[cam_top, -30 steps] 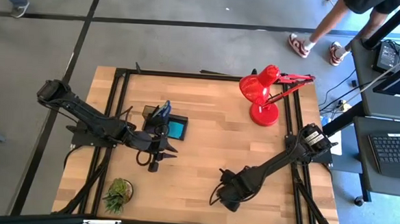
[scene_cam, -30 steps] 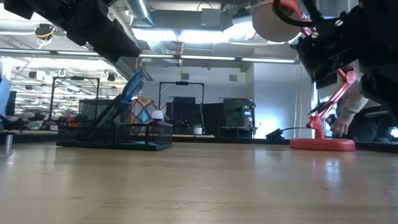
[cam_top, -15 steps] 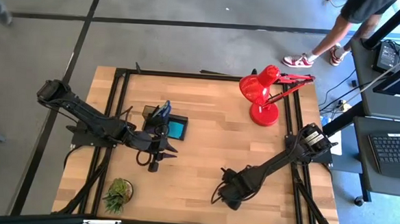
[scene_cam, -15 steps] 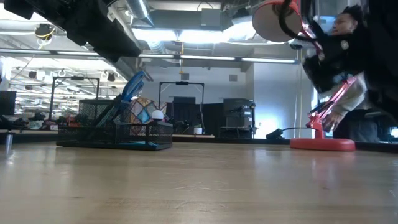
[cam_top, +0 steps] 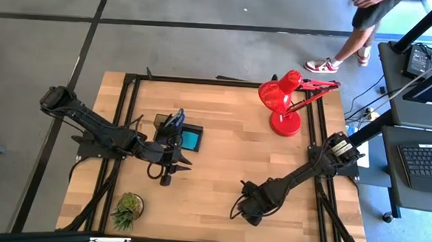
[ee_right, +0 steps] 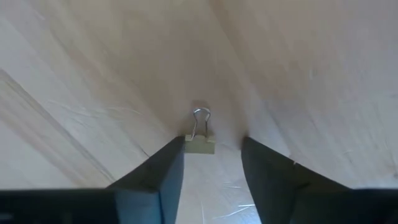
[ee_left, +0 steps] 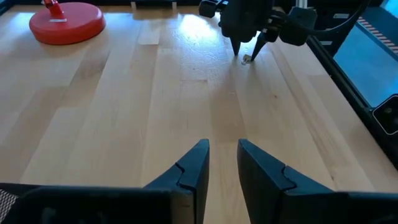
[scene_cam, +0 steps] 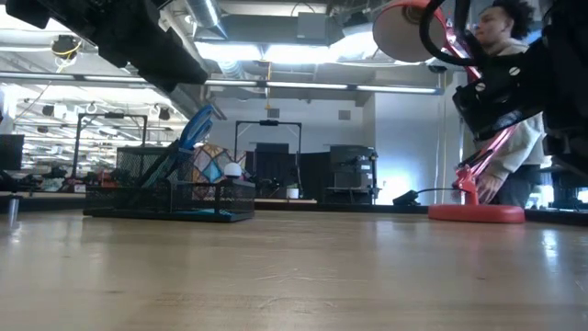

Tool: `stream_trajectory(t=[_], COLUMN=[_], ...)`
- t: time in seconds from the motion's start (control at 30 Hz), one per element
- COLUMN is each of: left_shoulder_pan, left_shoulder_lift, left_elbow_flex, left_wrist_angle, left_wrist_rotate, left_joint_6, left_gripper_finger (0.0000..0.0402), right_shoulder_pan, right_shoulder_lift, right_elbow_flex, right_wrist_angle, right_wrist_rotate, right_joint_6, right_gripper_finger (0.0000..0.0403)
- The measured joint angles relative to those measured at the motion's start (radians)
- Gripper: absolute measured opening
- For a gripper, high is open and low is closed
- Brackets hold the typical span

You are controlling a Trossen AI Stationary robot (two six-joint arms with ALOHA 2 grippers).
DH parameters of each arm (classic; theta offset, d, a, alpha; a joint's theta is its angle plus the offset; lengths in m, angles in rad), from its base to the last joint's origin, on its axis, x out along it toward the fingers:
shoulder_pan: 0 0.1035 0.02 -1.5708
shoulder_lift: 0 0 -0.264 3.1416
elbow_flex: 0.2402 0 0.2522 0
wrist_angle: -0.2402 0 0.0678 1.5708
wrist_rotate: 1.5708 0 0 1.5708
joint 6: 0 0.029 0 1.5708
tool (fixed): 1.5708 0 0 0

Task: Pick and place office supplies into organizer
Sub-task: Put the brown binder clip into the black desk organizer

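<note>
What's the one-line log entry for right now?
right gripper: open, straddling binder clip on table | left gripper: open, empty, beside organizer | clip not yet grasped

The pale planked wooden desk (ee_left: 124,112) has a smooth, lightly glossy finish with fine scratches. The small binder clip (ee_right: 199,140) has bright wire metal handles, the round red lamp base (ee_left: 67,22) looks glossy, and the black wire-mesh organizer (scene_cam: 170,188) looks metal.

Four cameras — one overhead, one at table height, one on each wrist.

The high view looks straight down on the whole table (cam_top: 222,151); the low view skims level across it toward the room. Both catch the red lamp (cam_top: 280,95) and the organizer (cam_top: 177,134). The right wrist view sits close over the wood — the left looks farther across it.
</note>
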Motion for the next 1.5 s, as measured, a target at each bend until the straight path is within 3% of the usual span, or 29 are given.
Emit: stream_trajectory(t=[0.3,1.1,1.5], left_shoulder_pan=[0.000,0.000,0.000], left_shoulder_lift=[0.000,0.000,0.000], left_elbow_flex=[0.000,0.000,0.000], left_wrist_angle=[0.000,0.000,0.000], left_wrist_rotate=[0.000,0.000,0.000], left_joint_6=[0.002,0.002,0.002], left_gripper_finger=[0.0079,0.0075,0.0075], right_shoulder_pan=[0.000,0.000,0.000], right_shoulder_lift=[0.001,0.001,0.001], right_elbow_flex=[-0.001,-0.002,-0.003], right_wrist_angle=[-0.001,0.002,0.003], right_wrist_rotate=[0.022,0.032,0.037], right_joint_6=[-0.005,-0.028,-0.028], right_gripper_finger=[0.0132,0.0129,0.0061])
